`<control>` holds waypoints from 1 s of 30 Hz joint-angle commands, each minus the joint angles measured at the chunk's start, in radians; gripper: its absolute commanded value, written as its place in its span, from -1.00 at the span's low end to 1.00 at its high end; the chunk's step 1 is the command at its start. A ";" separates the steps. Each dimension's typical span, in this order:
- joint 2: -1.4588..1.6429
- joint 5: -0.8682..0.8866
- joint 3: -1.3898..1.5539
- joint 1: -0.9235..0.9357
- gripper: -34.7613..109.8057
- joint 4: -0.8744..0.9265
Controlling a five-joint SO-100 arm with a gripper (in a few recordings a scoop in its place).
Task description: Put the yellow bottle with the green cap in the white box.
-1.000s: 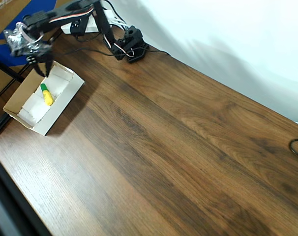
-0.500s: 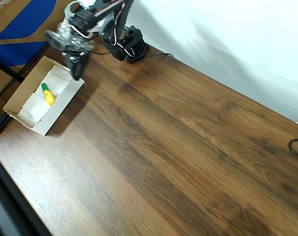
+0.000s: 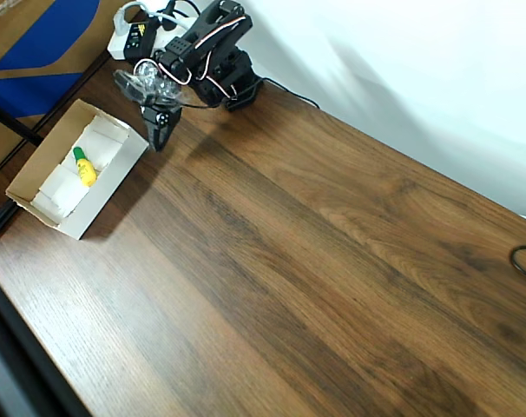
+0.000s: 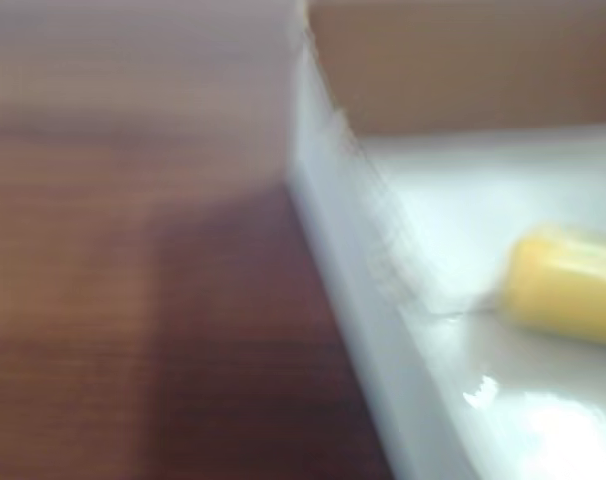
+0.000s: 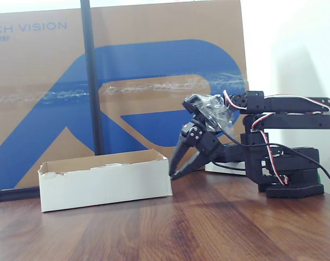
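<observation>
Your yellow bottle with the green cap (image 3: 82, 166) lies on its side on the white folded padding inside the white box (image 3: 109, 191), upper left of the overhead view. The box is shallow cardboard, tan inner walls, ragged rim in the fixed view (image 5: 105, 185). The wrist view is blurred: smooth rounded yellow plastic (image 4: 568, 285) at right, dark wood-grain table (image 4: 133, 300) at left. Your gripper (image 3: 158, 137) hangs just right of the box, black tapered fingers slightly parted, holding nothing (image 5: 182, 164).
</observation>
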 commanded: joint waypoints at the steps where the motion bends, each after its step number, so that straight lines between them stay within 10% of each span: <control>1: 0.052 -0.005 0.005 0.002 -0.52 0.043; 13: 0.290 -0.109 -0.009 -0.040 -0.52 0.604; 30: 0.299 0.041 -0.049 -0.046 -0.52 0.813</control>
